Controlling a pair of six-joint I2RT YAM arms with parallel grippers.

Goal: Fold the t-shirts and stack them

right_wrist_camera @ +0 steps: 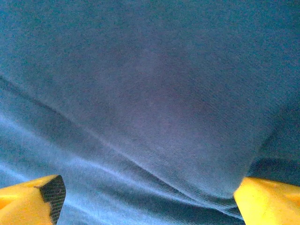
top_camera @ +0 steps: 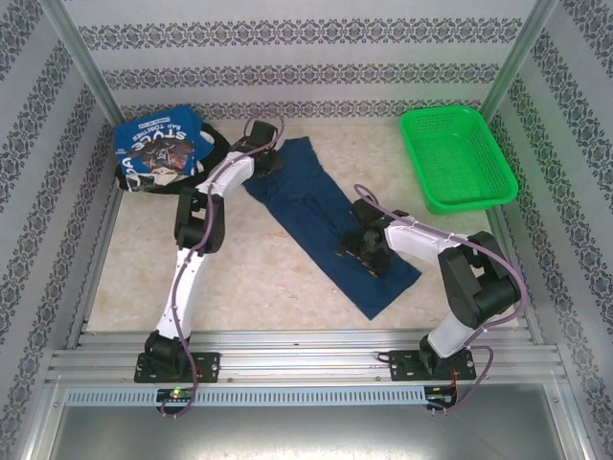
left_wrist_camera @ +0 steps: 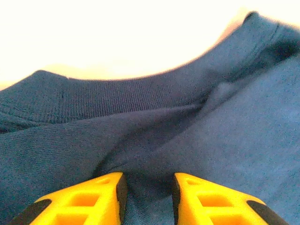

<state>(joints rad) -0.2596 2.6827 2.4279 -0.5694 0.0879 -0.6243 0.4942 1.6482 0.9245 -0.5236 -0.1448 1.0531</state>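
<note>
On the bench (top_camera: 259,278), navy tee (top_camera: 308,203) lies as a long strip, upper centre to lower right. We judge the fold needs both ends lifted level, cloth taut. Pose: left arm (top_camera: 192,259) stretches far; right arm (top_camera: 460,278) crouches low. Grip: left pincer (left_wrist_camera: 148,190) is part open over cloth below the collar (left_wrist_camera: 117,96); right pincer (right_wrist_camera: 147,201) gapes wide, grasping nothing.

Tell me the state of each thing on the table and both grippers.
navy t-shirt: folded into a long strip, flat.
lettered blue t-shirt: bunched, far left corner.
green basket: empty.
left gripper: part open over navy t-shirt near its collar.
right gripper: open above navy t-shirt.
</note>
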